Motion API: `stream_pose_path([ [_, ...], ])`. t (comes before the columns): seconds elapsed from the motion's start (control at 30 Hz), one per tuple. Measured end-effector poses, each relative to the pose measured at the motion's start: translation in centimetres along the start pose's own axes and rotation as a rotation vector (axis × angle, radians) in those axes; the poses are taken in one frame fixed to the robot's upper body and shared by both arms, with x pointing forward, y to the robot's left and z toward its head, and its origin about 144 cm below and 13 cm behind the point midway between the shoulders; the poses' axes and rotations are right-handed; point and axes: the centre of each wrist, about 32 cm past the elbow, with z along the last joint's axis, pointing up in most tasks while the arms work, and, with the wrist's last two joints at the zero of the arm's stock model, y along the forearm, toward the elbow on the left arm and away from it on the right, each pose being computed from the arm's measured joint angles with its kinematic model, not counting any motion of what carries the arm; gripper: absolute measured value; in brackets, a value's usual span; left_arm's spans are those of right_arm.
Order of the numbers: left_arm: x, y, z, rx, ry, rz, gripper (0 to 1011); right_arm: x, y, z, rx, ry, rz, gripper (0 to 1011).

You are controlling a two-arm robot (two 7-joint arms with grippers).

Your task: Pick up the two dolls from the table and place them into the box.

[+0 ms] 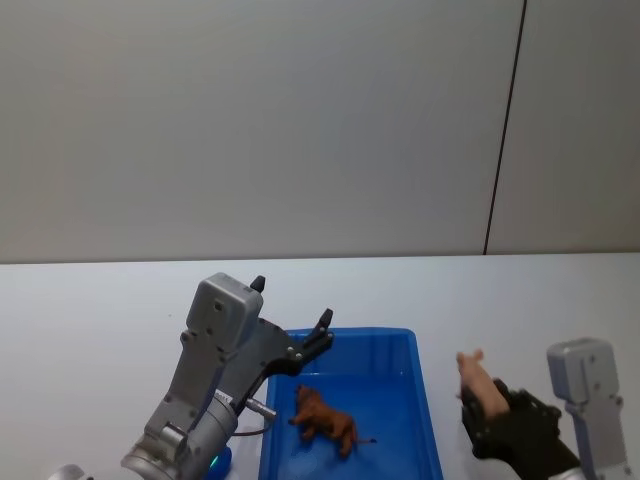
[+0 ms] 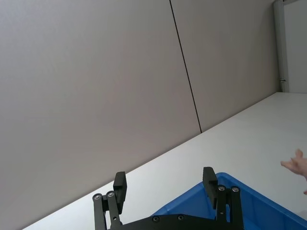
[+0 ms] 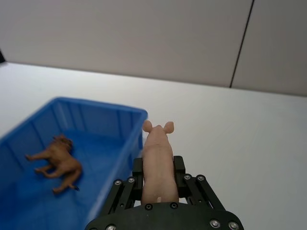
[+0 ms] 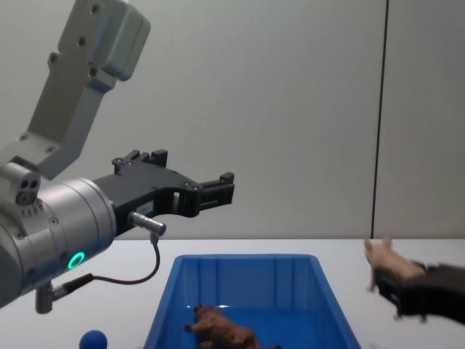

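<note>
Right now your blue box (image 1: 427, 415) holds one item: the brown lion doll (image 1: 325, 420), lying on its side on the box floor about midway between the side walls, legs splayed. The pink pig doll (image 3: 157, 148) is outside the box, pinched by its body in your right tool (image 3: 158, 166), fingers (image 3: 138, 167) pressed against both flanks, ears and head sticking out past the fingertips. That tool sits just right of the box's right rim, and the chest view shows the pig raised off the counter (image 1: 80, 320), above rim height. Your left tool (image 1: 292, 300) hangs high over the far left corner of the box, fingers spread wide with nothing between them, pointing toward the wall. A small blue ball (image 4: 93, 339) rests on the counter just left of the box, below the left arm. Counter is plain white. Behind it stands a flat grey panelled wall (image 1: 250, 120), with one dark vertical seam (image 1: 505, 130) running down it on the right.
</note>
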Motion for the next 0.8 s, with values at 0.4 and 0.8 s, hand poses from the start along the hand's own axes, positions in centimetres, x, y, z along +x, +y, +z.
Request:
stream_pose_path([
  [0.4, 0.0, 0.0, 0.0, 0.000, 0.000, 0.000, 1002, -1.0, 0.6, 3.1, 0.118, 0.024, 0.140, 361],
  [0.8, 0.0, 0.0, 0.0, 0.000, 0.000, 0.000, 1002, -2.7, 2.8, 4.8, 0.127, 0.037, 0.300, 627],
])
